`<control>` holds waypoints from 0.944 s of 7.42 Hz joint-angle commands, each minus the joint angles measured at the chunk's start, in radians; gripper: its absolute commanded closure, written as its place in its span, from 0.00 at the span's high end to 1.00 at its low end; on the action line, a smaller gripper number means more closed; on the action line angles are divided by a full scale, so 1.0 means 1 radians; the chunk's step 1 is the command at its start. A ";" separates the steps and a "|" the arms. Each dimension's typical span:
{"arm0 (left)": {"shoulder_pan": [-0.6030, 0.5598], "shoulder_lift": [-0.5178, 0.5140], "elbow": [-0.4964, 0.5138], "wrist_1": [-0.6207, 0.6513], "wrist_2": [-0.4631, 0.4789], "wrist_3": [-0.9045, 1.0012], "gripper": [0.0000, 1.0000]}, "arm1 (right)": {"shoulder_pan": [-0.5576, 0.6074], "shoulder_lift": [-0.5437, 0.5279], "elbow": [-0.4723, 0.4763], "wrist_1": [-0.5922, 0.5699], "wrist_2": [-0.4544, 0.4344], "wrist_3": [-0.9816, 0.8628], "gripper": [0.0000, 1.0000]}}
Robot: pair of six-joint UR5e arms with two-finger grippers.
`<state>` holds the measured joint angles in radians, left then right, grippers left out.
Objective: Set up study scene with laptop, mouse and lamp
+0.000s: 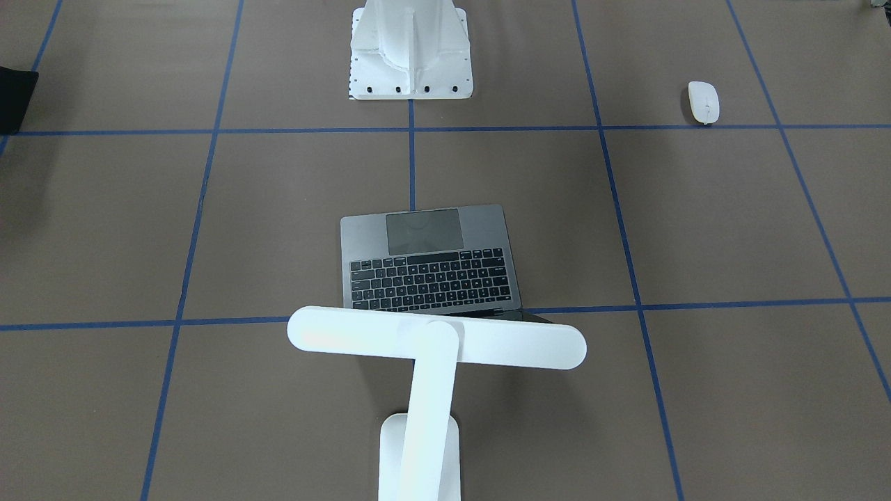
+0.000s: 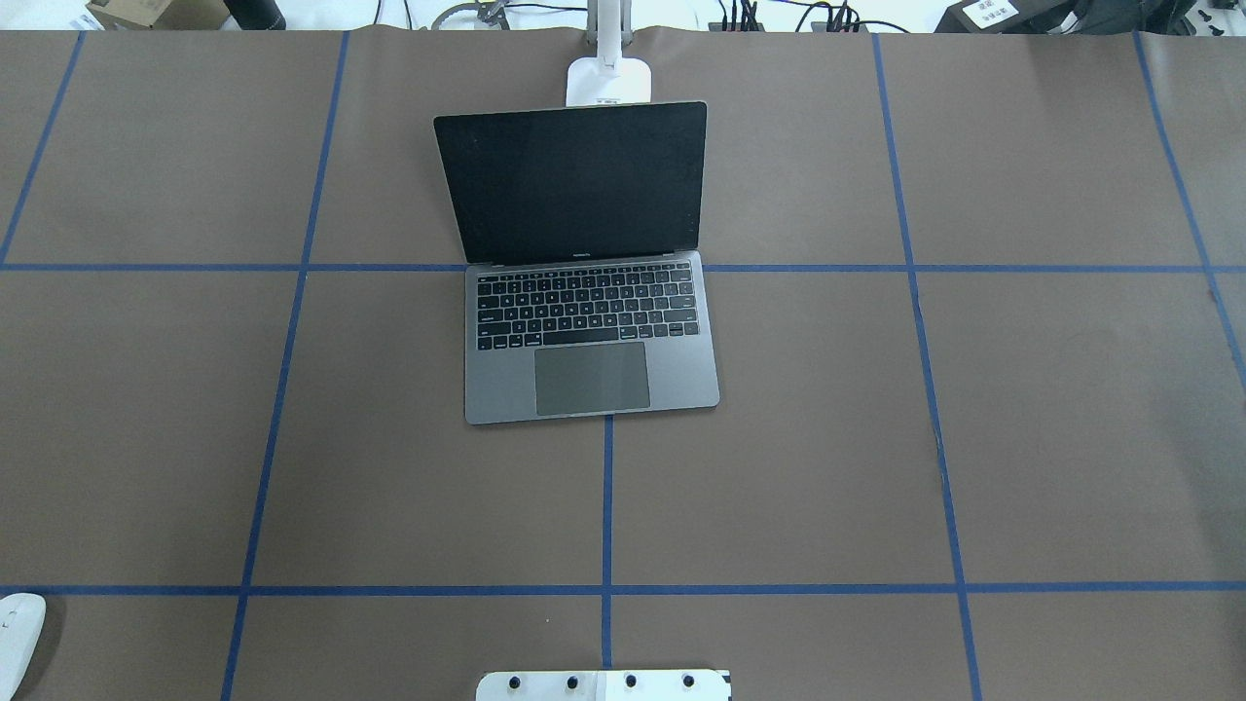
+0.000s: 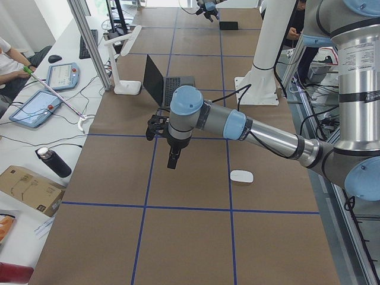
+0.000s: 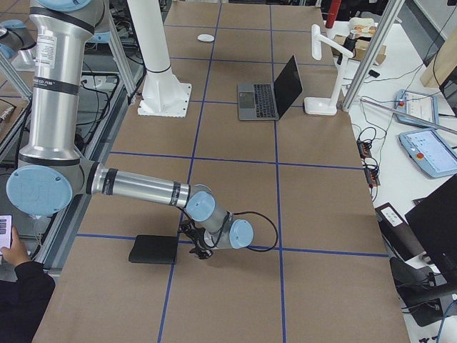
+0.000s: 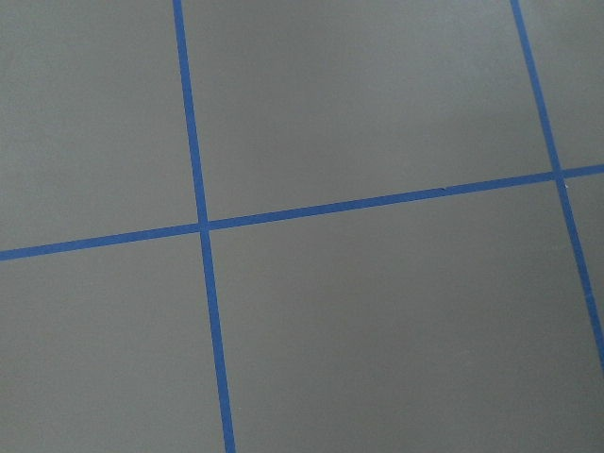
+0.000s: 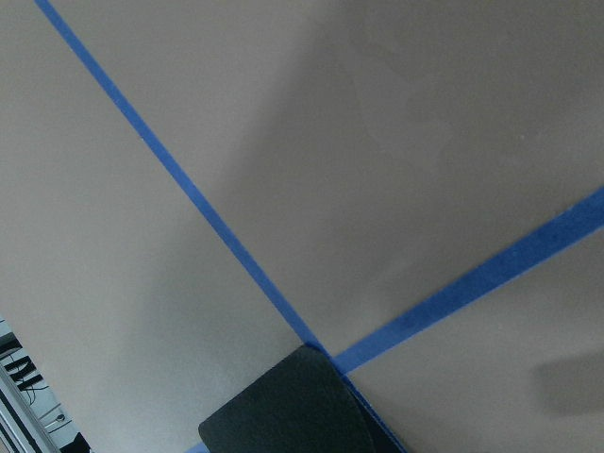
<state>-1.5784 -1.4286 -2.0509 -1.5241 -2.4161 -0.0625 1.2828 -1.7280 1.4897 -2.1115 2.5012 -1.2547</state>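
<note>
A slim space-grey metal laptop [image 2: 592, 341] sits open near the middle of the table [image 2: 973, 438], which is covered in matte brown paper marked off by blue tape lines. Its black keys and large smooth trackpad face the robot, and its dark glossy screen leans back. Just behind the screen stands the white T-shaped desk lamp [image 1: 437, 337], its long rounded bar head held above the lid on a flat arm rising from a rounded oblong base. The small smooth white oval mouse [image 1: 704, 101] lies well apart from both, on the robot's left near the table's near edge. The left gripper [image 3: 157, 127] hangs above bare paper beyond the mouse, away from the laptop. The right gripper [image 4: 194, 249] is low over the tape lines just beside a flat black square pad [image 4: 153, 249] with rounded corners. Only the side views show the grippers, so I cannot tell how either one's jaws stand. A white ribbed pedestal [image 1: 411, 49] with a bolted plate stands at the robot's edge.
</note>
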 commanded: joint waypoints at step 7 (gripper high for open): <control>0.000 0.000 -0.029 0.002 0.002 -0.007 0.99 | -0.053 -0.021 -0.060 -0.008 0.019 -0.032 0.91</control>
<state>-1.5785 -1.4281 -2.0770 -1.5217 -2.4145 -0.0684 1.2374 -1.7488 1.4384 -2.1201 2.5195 -1.2842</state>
